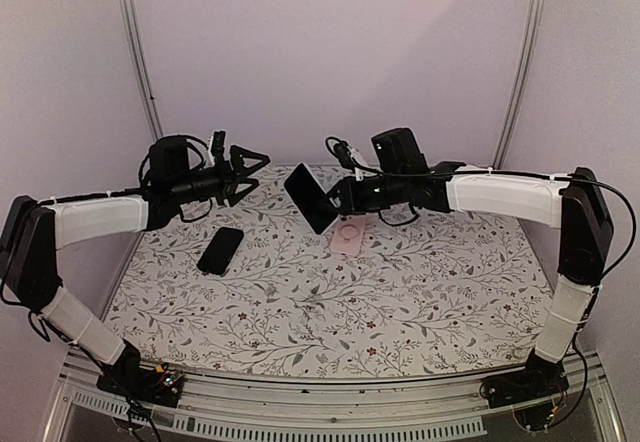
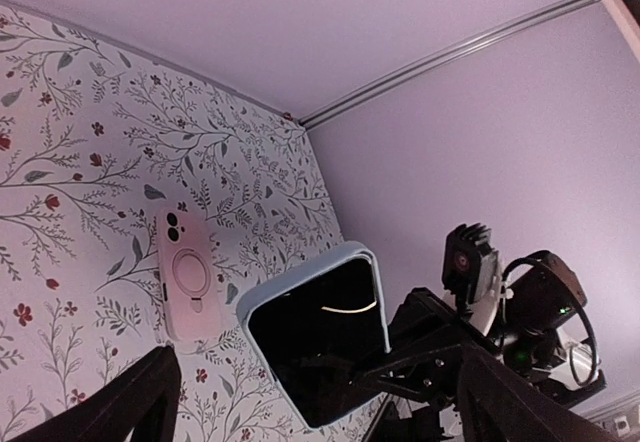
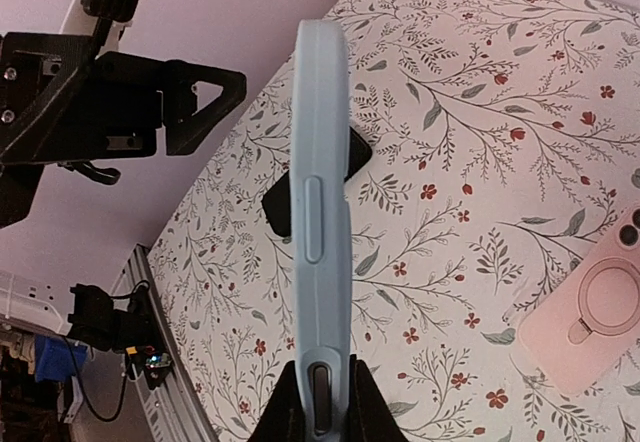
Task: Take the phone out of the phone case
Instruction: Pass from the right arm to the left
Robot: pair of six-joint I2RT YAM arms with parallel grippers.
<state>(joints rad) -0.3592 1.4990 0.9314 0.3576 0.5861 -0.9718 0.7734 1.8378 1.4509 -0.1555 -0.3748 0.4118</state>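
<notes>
two claws: left claw [image 1: 257,172] spread apart, right claw [image 3: 320,402] clamped on blue-cased phone [image 3: 320,212], gripped end partly hidden.

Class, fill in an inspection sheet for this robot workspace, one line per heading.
Surface: floral-patterned table, flat.
Job's things: blue-cased phone held up off the table, phone not yet out.
Clutter: black phone and pink case lying on the table, apart.
Grippers: right gripper shut on the blue-cased phone; left gripper open, empty, facing it.
Cables: black cable along the right arm, off the table.
Surroundings: pale walls, metal posts.
</notes>
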